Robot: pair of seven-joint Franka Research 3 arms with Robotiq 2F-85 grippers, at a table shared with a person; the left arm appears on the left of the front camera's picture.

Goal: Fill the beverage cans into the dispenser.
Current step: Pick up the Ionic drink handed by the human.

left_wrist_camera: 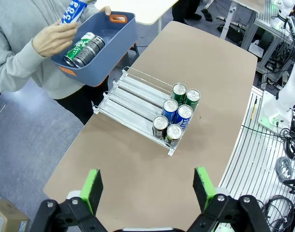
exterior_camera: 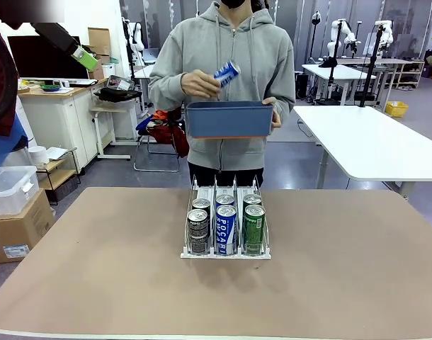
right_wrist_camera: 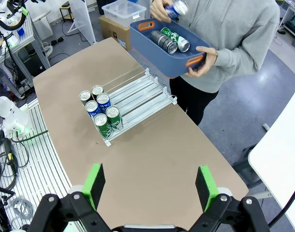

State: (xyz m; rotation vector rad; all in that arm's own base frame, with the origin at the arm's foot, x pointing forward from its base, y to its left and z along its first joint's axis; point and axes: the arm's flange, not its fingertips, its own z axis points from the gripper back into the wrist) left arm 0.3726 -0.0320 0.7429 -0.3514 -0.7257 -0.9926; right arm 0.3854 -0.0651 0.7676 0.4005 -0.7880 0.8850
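Observation:
The dispenser (exterior_camera: 225, 251) stands at the middle of the table. Its front end holds two dark, two blue-and-white and two green beverage cans (exterior_camera: 226, 228). Across the table, a person holds a blue bin (exterior_camera: 229, 119) with one hand and lifts a blue-and-white can (exterior_camera: 226, 73) out of it with the other. Green and dark cans (right_wrist_camera: 169, 39) lie in the bin. My left gripper (left_wrist_camera: 147, 186) hangs open high above the table's near left part, far from the dispenser (left_wrist_camera: 133, 99). High on the other side of the dispenser (right_wrist_camera: 138, 94), my right gripper (right_wrist_camera: 150, 186) is open too, with nothing in it.
The brown table top (exterior_camera: 95, 269) is bare around the dispenser. A cardboard box and a clear tub (exterior_camera: 10, 188) stand on the floor at the left. White tables (exterior_camera: 372, 138) stand behind the person at the right.

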